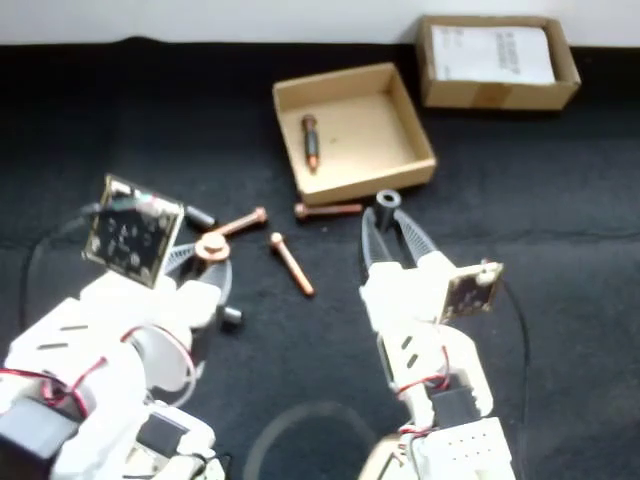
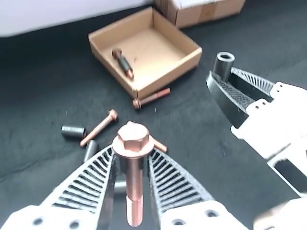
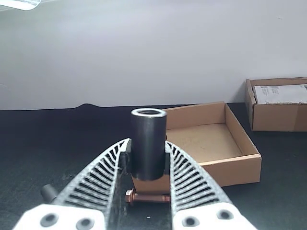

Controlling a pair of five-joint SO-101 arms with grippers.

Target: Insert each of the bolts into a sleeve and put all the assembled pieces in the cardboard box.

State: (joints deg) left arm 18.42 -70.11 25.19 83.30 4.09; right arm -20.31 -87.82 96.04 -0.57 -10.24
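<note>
We count one assembled piece [image 1: 311, 140] already in the cardboard box [image 1: 365, 130], toward the far edge of the tabletop [image 1: 560, 250]. Our left hand [image 2: 130, 152] is clamped on a bolt [image 2: 132, 141], and our right hand [image 3: 148, 146] on an upright sleeve [image 3: 148, 129]; the two are not yet joined. Three bolts [image 1: 291, 263] and three sleeves [image 1: 231, 319] lie loose between the box and the near edge.
</note>
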